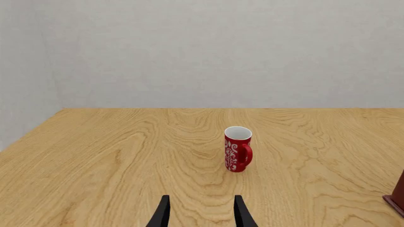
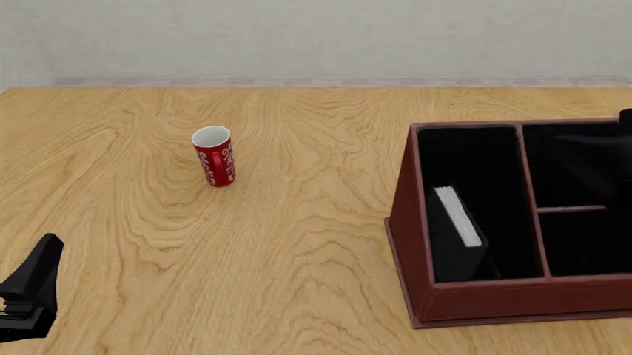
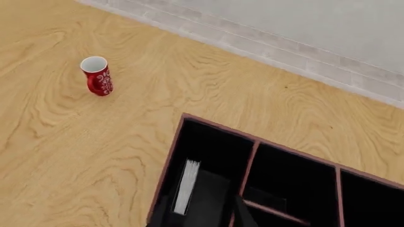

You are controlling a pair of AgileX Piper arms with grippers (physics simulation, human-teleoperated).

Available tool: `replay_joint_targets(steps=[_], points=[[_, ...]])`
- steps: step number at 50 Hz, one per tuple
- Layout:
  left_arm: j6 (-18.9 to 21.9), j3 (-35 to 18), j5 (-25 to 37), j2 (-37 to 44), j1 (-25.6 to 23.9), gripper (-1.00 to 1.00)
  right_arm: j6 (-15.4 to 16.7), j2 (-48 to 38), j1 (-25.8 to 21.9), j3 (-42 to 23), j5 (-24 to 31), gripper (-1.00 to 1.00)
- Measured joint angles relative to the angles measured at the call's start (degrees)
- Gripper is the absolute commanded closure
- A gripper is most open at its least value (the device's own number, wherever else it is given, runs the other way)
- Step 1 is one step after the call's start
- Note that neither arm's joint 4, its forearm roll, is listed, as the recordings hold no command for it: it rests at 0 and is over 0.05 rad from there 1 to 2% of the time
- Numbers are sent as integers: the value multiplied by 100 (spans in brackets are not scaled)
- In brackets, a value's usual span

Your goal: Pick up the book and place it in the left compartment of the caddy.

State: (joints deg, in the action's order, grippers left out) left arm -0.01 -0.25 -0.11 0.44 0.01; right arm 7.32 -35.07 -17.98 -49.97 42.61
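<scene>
- Where you look into the caddy point(image 2: 419, 292) from the front view, the book point(image 2: 460, 222) stands inside the left compartment point(image 2: 469, 159), toward the near end of it, with its white page edges turned up and its black cover leaning a little to the right.
- From the right wrist view you see the same book point(image 3: 187, 187) in that long narrow section, close to the outer wall of the caddy point(image 3: 165, 175), and nothing is holding it.
- Your right gripper point(image 3: 205, 215) is above the caddy; only the dark tips of its fingers point(image 3: 245, 213) show at the edge of the right wrist view, and they are apart with the book between and below them, not touching it as far as I can tell.
- Your left gripper point(image 1: 200, 213) is low over the tabletop point(image 1: 94, 170), well apart from the caddy, and its fingers point(image 1: 162, 213) are apart with nothing between them.
- On the front view you find the left arm point(image 2: 28, 296) only at the lower left corner.
- A red-and-white cup point(image 2: 214, 157) stands upright on the tabletop, to the left of the caddy and well apart from it, straight ahead of the left gripper.
</scene>
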Motion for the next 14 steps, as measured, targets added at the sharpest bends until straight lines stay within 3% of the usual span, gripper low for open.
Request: replay_joint_targets(steps=[14], points=[[0, 0, 0, 0, 0, -100, 403, 624, 137, 706, -536, -100]])
